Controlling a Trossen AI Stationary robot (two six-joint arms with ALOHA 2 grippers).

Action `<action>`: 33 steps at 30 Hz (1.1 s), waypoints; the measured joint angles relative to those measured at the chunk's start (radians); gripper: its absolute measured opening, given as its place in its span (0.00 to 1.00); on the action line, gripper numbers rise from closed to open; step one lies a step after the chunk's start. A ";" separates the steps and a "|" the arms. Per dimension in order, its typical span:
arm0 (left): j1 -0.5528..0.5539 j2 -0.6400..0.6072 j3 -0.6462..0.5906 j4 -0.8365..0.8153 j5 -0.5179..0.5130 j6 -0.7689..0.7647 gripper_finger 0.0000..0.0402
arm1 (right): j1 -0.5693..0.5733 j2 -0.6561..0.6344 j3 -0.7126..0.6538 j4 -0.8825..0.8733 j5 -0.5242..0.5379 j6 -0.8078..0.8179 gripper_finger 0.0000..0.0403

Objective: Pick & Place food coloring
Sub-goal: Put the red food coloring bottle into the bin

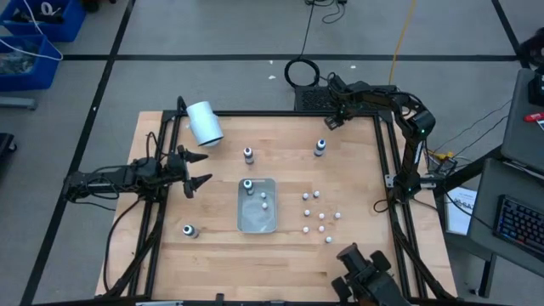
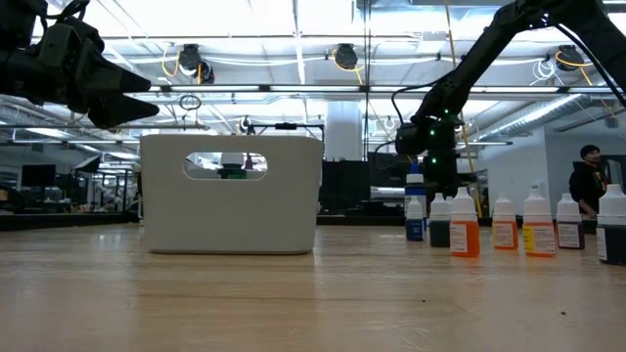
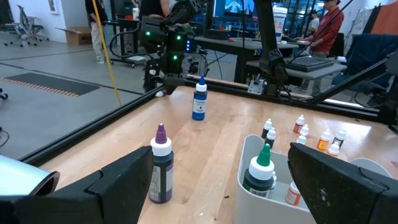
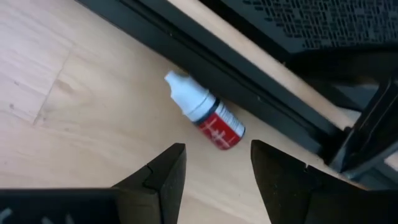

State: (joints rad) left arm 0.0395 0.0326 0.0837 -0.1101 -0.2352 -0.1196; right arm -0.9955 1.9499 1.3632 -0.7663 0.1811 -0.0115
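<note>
My right gripper [image 4: 217,167] is open at the table's far edge [image 1: 333,121], its fingers just short of a small white-capped, red-labelled bottle [image 4: 206,116] that lies on its side against the black frame rail. My left gripper [image 1: 202,168] hangs open above the table's left part, touching nothing. Ahead of it stand a purple-topped bottle [image 3: 160,167] and a blue bottle [image 3: 199,99], both upright on the wood. A green-topped bottle [image 3: 261,171] stands inside the whitish-grey tray [image 1: 270,223]. Several tiny bottles [image 1: 320,215] stand to the tray's right, and one more bottle [image 1: 189,230] stands near the near-left corner.
A big white cylinder [image 1: 204,124] lies at the far-left corner. Black frame rails [image 1: 391,183] run along the table's edges. Bare wood lies between the tray and the left edge. A person [image 2: 590,178] shows in the room beyond the table.
</note>
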 joint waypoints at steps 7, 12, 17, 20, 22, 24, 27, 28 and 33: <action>0.000 0.000 0.000 0.000 -0.001 0.000 0.91 | 0.005 0.000 0.000 0.007 0.000 -0.057 0.42; 0.000 0.000 0.000 0.000 -0.001 0.000 0.91 | 0.005 0.000 0.000 0.028 -0.003 -0.091 0.42; 0.000 0.000 0.000 0.001 -0.001 0.000 0.91 | 0.005 0.000 0.000 0.029 -0.056 -0.134 0.42; 0.000 0.000 0.000 0.001 -0.001 0.000 0.91 | 0.005 0.000 0.000 0.012 -0.056 -0.136 0.42; 0.000 0.000 0.000 0.001 -0.001 0.001 0.91 | 0.005 0.000 0.000 -0.012 -0.076 -0.141 0.42; 0.000 0.000 0.000 0.001 0.000 0.006 0.91 | 0.007 0.000 0.000 -0.035 -0.084 -0.146 0.42; 0.000 0.000 0.000 0.001 -0.001 0.006 0.91 | 0.015 0.000 0.000 -0.044 -0.080 -0.172 0.42; 0.000 0.000 0.000 0.001 0.000 0.006 0.91 | 0.017 0.000 0.000 -0.042 -0.081 -0.181 0.42; 0.000 0.000 0.000 0.001 0.000 0.006 0.91 | 0.025 0.000 0.000 -0.010 -0.079 -0.159 0.42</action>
State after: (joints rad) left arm 0.0395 0.0326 0.0837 -0.1089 -0.2356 -0.1139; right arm -0.9707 1.9499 1.3632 -0.7764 0.1020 -0.1704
